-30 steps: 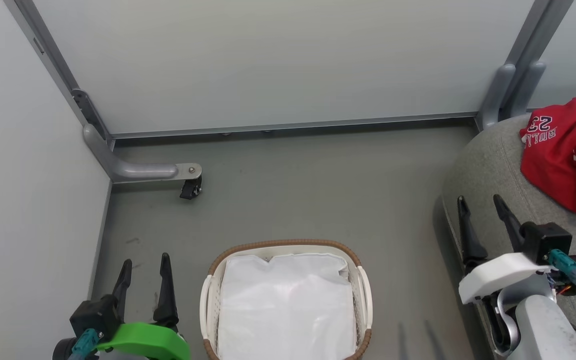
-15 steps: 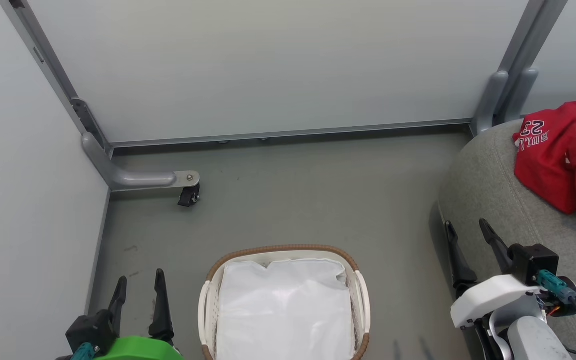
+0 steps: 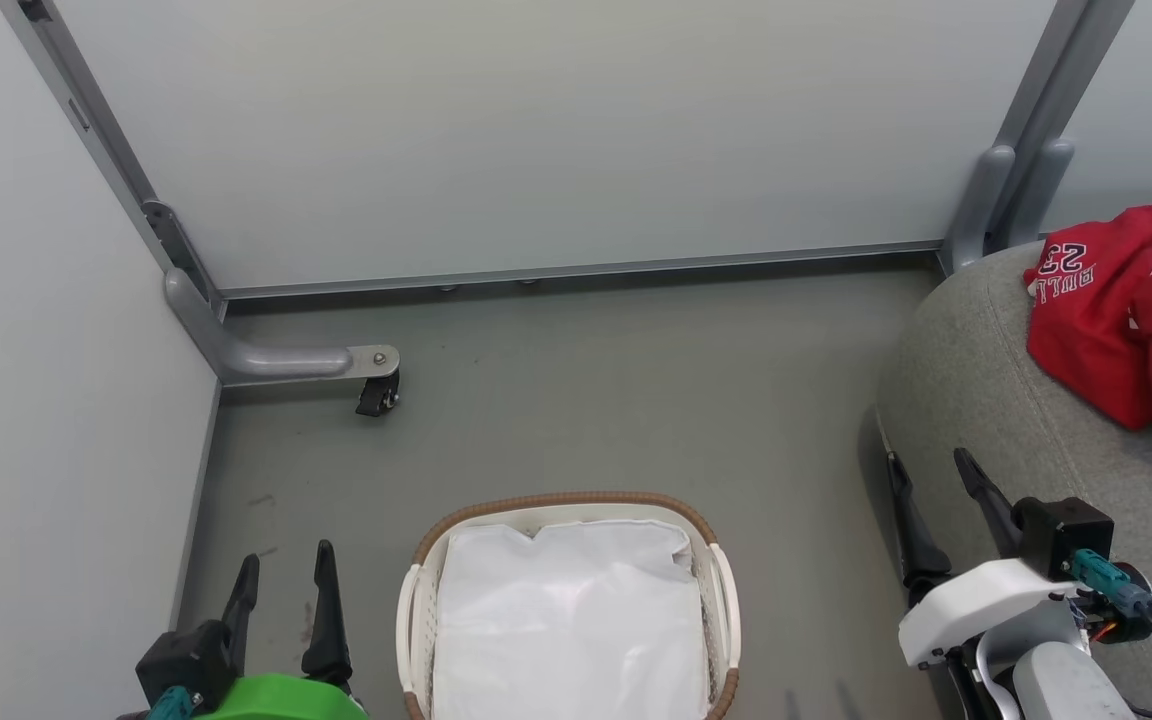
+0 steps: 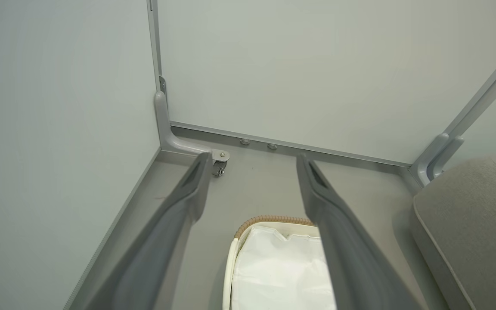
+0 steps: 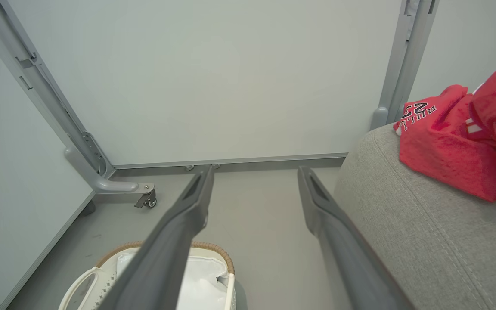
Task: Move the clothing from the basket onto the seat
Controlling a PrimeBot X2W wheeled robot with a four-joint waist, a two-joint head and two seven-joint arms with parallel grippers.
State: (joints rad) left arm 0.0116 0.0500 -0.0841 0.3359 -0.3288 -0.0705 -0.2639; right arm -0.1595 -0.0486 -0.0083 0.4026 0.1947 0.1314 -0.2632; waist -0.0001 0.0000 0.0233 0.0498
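The red clothing (image 3: 1131,315) with "BULLS 23" lettering lies heaped on the grey seat (image 3: 996,400) at the right; it also shows on the seat (image 5: 420,224) as clothing (image 5: 450,146) in the right wrist view. The white basket (image 3: 706,590) with a brown rim stands on the floor at bottom centre, with a white liner inside. My left gripper (image 3: 286,555) is open at the lower left, beside the basket. My right gripper (image 3: 926,462) is open at the seat's near corner, holding nothing. In the left wrist view the basket (image 4: 230,267) sits between and below the spread fingers.
Pale panel walls enclose the floor on the left and back. A grey metal foot with a black caster (image 3: 376,395) juts from the left corner. A second grey post (image 3: 1011,190) stands at the back right beside the seat.
The head camera has tipped slightly, shifting the scene. Both grippers sit lower in the view than a second ago and stay open. Clothing and basket lie as before.
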